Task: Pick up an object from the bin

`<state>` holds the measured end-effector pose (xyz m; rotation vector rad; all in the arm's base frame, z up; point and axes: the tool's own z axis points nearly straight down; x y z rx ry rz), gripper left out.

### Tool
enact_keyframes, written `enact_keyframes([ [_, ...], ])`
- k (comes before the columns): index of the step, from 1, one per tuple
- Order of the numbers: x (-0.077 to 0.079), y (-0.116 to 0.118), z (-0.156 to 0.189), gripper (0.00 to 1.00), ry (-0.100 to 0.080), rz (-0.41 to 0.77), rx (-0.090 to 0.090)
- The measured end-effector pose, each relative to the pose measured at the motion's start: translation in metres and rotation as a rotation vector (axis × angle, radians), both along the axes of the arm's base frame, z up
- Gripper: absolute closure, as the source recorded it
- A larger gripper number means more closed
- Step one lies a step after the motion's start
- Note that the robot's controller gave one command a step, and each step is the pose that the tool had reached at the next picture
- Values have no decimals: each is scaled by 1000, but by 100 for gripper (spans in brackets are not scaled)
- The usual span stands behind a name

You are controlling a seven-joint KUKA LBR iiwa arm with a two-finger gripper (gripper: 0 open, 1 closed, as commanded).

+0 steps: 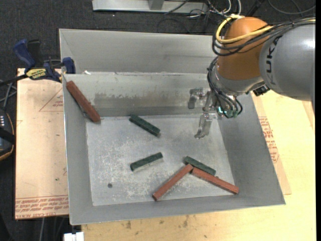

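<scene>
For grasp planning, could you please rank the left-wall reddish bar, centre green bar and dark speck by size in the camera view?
Largest: reddish bar.
Then: centre green bar.
Smallest: dark speck.

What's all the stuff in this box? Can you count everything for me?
Leaning bar: 1, red-brown, propped against the bin's left wall, far corner.
Long bars: 2, red-brown, flat on the floor near the front right, one meeting the other in a V.
Short bars: 3, dark green; far middle, centre, at the V's tip.
Bin: 1, grey metal, around them all.
Gripper: 1, silvery, over bare floor on the right.
Arm: 1, grey with an orange cover, coming from the right.
</scene>
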<state>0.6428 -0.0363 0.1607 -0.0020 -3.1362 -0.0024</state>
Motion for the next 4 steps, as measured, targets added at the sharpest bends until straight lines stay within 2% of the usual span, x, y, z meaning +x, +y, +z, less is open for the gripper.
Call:
enact_keyframes([
  [1, 2, 0, 4, 0, -7, 1, -1],
  [2, -19, 7, -6, 0, -13, 60, -2],
  [3, -63, 14, -61, 0, -10, 346, 0],
  [4, -73, 2, -84, 0, -2, 337, 3],
])
